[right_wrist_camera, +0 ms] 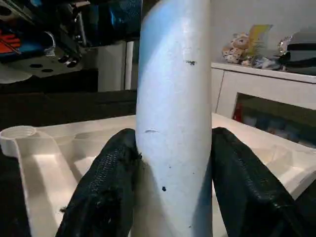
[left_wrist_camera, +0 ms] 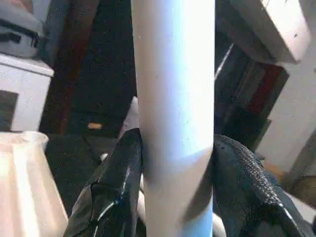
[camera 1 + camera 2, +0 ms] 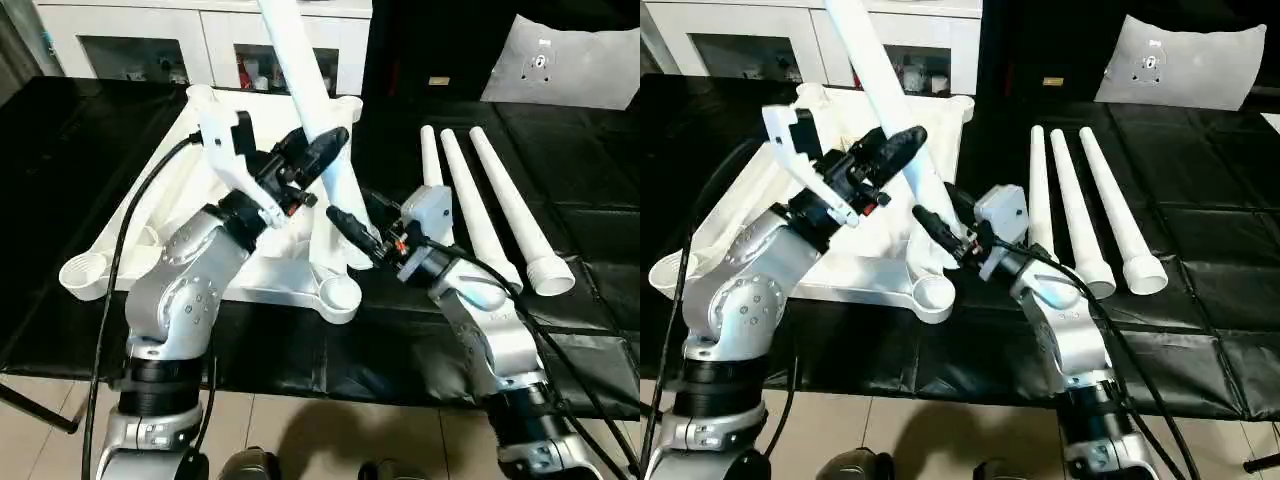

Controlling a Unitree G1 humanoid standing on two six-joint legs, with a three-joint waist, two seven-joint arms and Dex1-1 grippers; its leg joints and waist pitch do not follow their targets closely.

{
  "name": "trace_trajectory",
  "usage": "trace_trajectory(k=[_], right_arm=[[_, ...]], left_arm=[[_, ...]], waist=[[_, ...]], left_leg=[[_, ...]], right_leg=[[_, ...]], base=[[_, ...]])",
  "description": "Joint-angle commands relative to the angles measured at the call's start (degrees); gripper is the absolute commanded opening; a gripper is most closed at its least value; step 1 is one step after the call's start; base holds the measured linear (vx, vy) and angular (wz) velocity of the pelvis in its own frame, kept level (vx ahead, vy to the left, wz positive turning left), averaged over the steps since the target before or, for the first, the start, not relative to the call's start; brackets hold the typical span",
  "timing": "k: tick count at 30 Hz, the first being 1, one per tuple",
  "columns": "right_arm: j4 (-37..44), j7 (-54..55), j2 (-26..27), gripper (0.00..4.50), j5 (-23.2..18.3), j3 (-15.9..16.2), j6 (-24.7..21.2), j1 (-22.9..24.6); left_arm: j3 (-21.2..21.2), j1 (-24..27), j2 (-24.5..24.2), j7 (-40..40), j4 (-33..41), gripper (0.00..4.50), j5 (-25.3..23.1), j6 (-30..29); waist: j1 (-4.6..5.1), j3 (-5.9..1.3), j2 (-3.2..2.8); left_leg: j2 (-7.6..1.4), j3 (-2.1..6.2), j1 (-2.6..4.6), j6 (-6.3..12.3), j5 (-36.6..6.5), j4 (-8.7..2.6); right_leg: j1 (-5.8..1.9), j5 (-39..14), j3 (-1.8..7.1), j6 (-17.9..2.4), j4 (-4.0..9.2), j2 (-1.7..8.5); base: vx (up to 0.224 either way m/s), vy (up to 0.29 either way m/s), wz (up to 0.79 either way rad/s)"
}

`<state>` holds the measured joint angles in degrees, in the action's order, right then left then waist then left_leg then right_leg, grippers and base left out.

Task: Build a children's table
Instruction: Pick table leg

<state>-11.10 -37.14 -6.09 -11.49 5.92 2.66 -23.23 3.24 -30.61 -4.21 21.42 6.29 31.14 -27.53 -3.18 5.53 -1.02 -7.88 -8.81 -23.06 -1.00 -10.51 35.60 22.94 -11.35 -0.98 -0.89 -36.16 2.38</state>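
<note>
Both claws pinch one leg above the upturned top

Your left claw [image 3: 318,150] grips the long white tapered plastic leg [image 3: 300,75] higher, your right claw [image 3: 352,222] lower; it leans over the white ribbed rectangular top [image 3: 150,215], base near the tabletop's front-edge socket.

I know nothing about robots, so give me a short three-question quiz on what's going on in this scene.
1. True or false: both grippers are clamped on the same upright leg.
2. How many spare legs lie on the black mat?
3. The tabletop lies: A) ribbed underside up, B) smooth side up.

Key:
1. True. The left gripper holds it higher up, the right gripper lower down.
2. Three, side by side to the robot's right.
3. A, with its round corner sockets facing up.
</note>
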Motion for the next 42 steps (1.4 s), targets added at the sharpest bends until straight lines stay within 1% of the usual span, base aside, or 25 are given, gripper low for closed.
trace_trajectory(k=[1,2,3,4,6,8,12,13,14,15,16,18,19,21,22,23,24,26,28,29,30,33,34,36,42], right_arm=[[1.0,-0.3,0.2,2.56,-0.3,0.2,-0.3,-1.0],[1.4,-0.8,0.4,2.56,-1.3,0.1,-1.0,-1.1],[1.5,-1.1,0.6,2.77,-2.0,-0.1,-1.3,-1.1],[1.8,-1.5,0.4,2.77,-2.2,-0.1,-1.3,-1.1],[2.4,-2.1,0.2,2.99,-3.1,-0.2,-1.7,-0.9],[3.2,-2.6,0.1,3.1,-4.5,-0.8,-2.5,-0.9],[5.3,-3.4,-0.5,3.44,-9.0,-3.1,-6.6,-1.2],[5.8,-2.3,-0.9,3.64,-10.5,-4.6,-9.5,-1.8],[6.1,-1.3,-1.6,3.72,-12.0,-6.0,-12.3,-2.7],[6.2,-1.1,-1.7,3.72,-12.3,-6.3,-12.9,-2.9],[6.1,0.5,-3.1,3.85,-13.1,-7.7,-16.9,-4.4],[5.5,2.0,-4.6,4.06,-13.2,-8.9,-20.4,-6.3],[5.5,2.1,-5.3,4.13,-14.7,-9.8,-22.4,-7.5],[5.2,1.8,-6.0,4.15,-15.6,-10.3,-23.6,-8.5],[5.3,-0.5,-7.4,4.16,-17.9,-10.6,-25.8,-9.4],[5.3,-0.9,-7.6,4.16,-18.3,-10.7,-26.2,-9.5],[5.7,-3.2,-8.9,4.16,-20.7,-10.9,-28.8,-10.1],[6.1,-8.5,-11.3,4.16,-22.8,-10.0,-31.7,-10.6],[6.2,-9.6,-11.9,4.16,-22.9,-9.7,-32.3,-10.7],[7.4,-14.6,-15.0,4.16,-21.8,-6.8,-34.0,-10.4],[7.4,-14.6,-15.0,4.16,-21.8,-6.8,-34.0,-10.4],[8.1,-18.4,-17.5,4.16,-19.6,-3.6,-33.7,-9.9],[7.8,-19.5,-18.2,4.16,-19.6,-2.3,-34.0,-10.1],[7.6,-20.4,-18.6,4.16,-20.0,-1.5,-34.6,-10.4],[7.4,-24.7,-19.7,3.56,-19.9,1.0,-35.5,-11.7]], left_arm=[[0.3,-0.8,-0.2,-2.1,-1.8,1.82,-1.6,0.2],[0.7,-1.1,-0.5,-2.2,-1.8,1.82,-1.4,0.1],[0.8,-1.2,-0.7,-2.1,-1.8,1.82,-1.4,0.1],[1.0,-1.4,-0.9,-2.1,-1.8,1.82,-1.3,-0.1],[1.5,-1.8,-1.3,-2.2,-2.0,1.82,-1.2,-0.3],[2.1,-2.3,-1.7,-2.2,-2.3,1.82,-1.0,-0.6],[2.4,-2.5,-2.8,-1.4,-3.4,1.82,-1.1,-0.6],[2.6,-2.5,-3.4,-0.9,-3.6,1.82,-0.9,-1.0],[2.7,-2.6,-4.0,-0.5,-3.8,1.82,-0.6,-1.3],[2.8,-2.6,-4.1,-0.4,-3.8,1.82,-0.5,-1.3],[3.2,-2.7,-4.8,0.5,-4.0,1.82,0.3,-2.1],[3.7,-3.0,-5.4,1.7,-4.0,1.82,1.6,-3.3],[3.8,-3.2,-5.8,2.4,-4.0,1.82,2.1,-3.9],[3.7,-3.2,-6.2,3.4,-4.0,1.82,2.7,-4.4],[3.6,-3.2,-6.8,5.2,-3.8,1.82,4.0,-5.5],[3.6,-3.2,-6.9,5.5,-3.8,1.82,4.1,-5.6],[3.3,-3.3,-7.5,7.2,-3.7,1.82,5.0,-6.2],[2.6,-3.7,-8.6,11.3,-3.3,1.82,6.3,-6.1],[2.4,-3.9,-8.8,12.0,-3.3,1.82,6.6,-6.2],[1.4,-4.2,-10.0,16.2,-2.5,1.82,8.0,-7.0],[1.4,-4.2,-10.0,16.2,-2.5,1.82,8.0,-7.0],[0.0,-4.3,-11.2,20.3,-1.4,1.82,9.4,-8.0],[-1.2,-4.4,-12.0,23.3,-0.8,1.82,9.9,-8.4],[-2.1,-4.4,-12.6,25.4,-0.4,1.82,10.3,-8.7],[-4.4,-5.4,-13.5,29.5,0.0,1.81,10.2,-8.5]], waist=[[0.17,-4.52,-0.14],[0.15,-4.58,-0.15],[0.18,-4.58,-0.16],[0.2,-4.58,-0.17],[0.15,-4.66,-0.18],[0.14,-4.65,-0.23],[0.02,-4.54,-0.28],[0.05,-4.39,-0.47],[0.0,-4.45,-0.43],[0.02,-4.44,-0.43],[-0.03,-4.39,-0.41],[-0.07,-4.45,-0.34],[-0.1,-4.51,-0.25],[-0.14,-4.54,-0.27],[-0.25,-4.68,-0.27],[-0.22,-4.67,-0.27],[-0.25,-4.75,-0.14],[-0.36,-4.79,-0.16],[-0.4,-4.73,-0.07],[-0.51,-4.83,-0.01],[-0.69,-4.82,0.02],[-0.63,-4.78,0.03],[-0.6,-4.92,0.01],[-0.59,-4.89,0.02],[-0.69,-5.33,0.17]], left_leg=[[-4.51,1.4,1.25,2.78,-10.2,-4.43],[-4.55,1.41,1.28,2.68,-10.0,-4.42],[-4.55,1.44,1.27,2.85,-9.7,-4.4],[-4.53,1.42,1.24,3.05,-9.6,-4.41],[-4.55,1.42,1.25,3.3,-9.0,-4.35],[-4.5,1.4,1.26,3.43,-9.2,-4.33],[-4.64,1.5,1.45,3.32,-10.0,-4.51],[-4.55,1.54,1.4,3.02,-10.1,-4.62],[-4.55,1.59,1.46,2.81,-10.2,-4.61],[-4.5,1.58,1.51,2.55,-10.3,-4.64],[-4.47,1.51,1.61,2.08,-10.6,-4.63],[-4.28,1.37,1.54,1.31,-9.6,-4.5],[-4.19,1.34,1.52,1.41,-9.1,-4.43],[-4.17,1.26,1.44,1.51,-8.7,-4.34],[-4.23,1.26,1.49,1.75,-8.3,-4.26],[-4.15,1.21,1.5,1.94,-8.0,-4.2],[-4.16,1.22,1.46,2.36,-7.4,-4.2],[-4.25,1.21,1.4,2.98,-6.9,-4.13],[-4.37,1.17,1.39,2.98,-7.2,-4.17],[-4.31,1.17,1.5,2.84,-7.6,-4.11],[-4.35,1.21,1.54,2.74,-7.4,-4.13],[-4.44,1.14,1.42,2.68,-7.4,-4.12],[-4.44,1.12,1.47,2.57,-7.5,-4.06],[-4.4,1.11,1.43,2.48,-7.6,-4.04],[-4.44,1.09,1.47,2.87,-6.0,-3.84]], right_leg=[[-2.84,-8.2,2.48,-13.6,4.45,5.38],[-2.8,-7.6,2.44,-13.7,4.36,5.33],[-2.81,-6.6,2.44,-13.8,4.29,5.32],[-2.81,-6.3,2.46,-13.9,4.33,5.33],[-2.83,-5.3,2.43,-14.1,4.21,5.36],[-2.86,-5.5,2.41,-14.1,4.22,5.31],[-2.76,-6.6,2.44,-13.9,4.32,5.34],[-2.75,-7.1,2.43,-13.9,4.38,5.26],[-2.74,-7.4,2.41,-13.9,4.34,5.26],[-2.71,-7.7,2.38,-13.9,4.32,5.19],[-2.66,-8.4,2.42,-13.7,4.44,5.21],[-2.66,-7.8,2.4,-13.7,4.33,5.22],[-2.75,-7.6,2.41,-13.8,4.33,5.24],[-2.74,-7.3,2.4,-13.7,4.33,5.27],[-2.85,-6.8,2.4,-13.8,4.3,5.4],[-2.87,-6.4,2.41,-14.0,4.28,5.3],[-3.0,-5.5,2.33,-14.2,4.21,5.22],[-3.01,-4.8,2.28,-14.6,4.17,5.3],[-2.96,-6.0,2.26,-14.6,4.21,5.37],[-3.07,-6.9,2.17,-14.7,4.27,5.38],[-3.14,-7.1,2.14,-14.5,4.23,5.35],[-3.01,-7.1,2.26,-14.6,4.13,5.48],[-3.02,-7.6,2.28,-14.7,4.17,5.55],[-2.98,-8.2,2.3,-14.8,4.19,5.56],[-3.22,-5.7,2.2,-15.5,3.84,5.48]], base=[[0.0,0.0,0.0],[0.0,0.0,0.0],[0.0,0.0,0.0],[0.0,0.0,0.0],[0.0,0.0,0.0],[0.0,0.0,0.0],[0.0,0.0,0.0],[0.0,0.0,0.0],[0.0,0.0,0.0],[0.0,0.0,0.0],[0.0,0.0,0.0],[0.0,0.0,0.0],[0.0,0.0,0.0],[0.0,0.0,0.0],[0.0,0.0,0.0],[0.0,0.0,0.0],[0.0,0.0,0.0],[0.0,0.0,0.0],[0.0,0.0,0.0],[0.0,0.0,0.0],[0.0,0.0,0.0],[0.0,0.0,0.0],[0.0,0.0,0.0],[0.0,0.0,0.0],[0.0,0.0,0.0]])
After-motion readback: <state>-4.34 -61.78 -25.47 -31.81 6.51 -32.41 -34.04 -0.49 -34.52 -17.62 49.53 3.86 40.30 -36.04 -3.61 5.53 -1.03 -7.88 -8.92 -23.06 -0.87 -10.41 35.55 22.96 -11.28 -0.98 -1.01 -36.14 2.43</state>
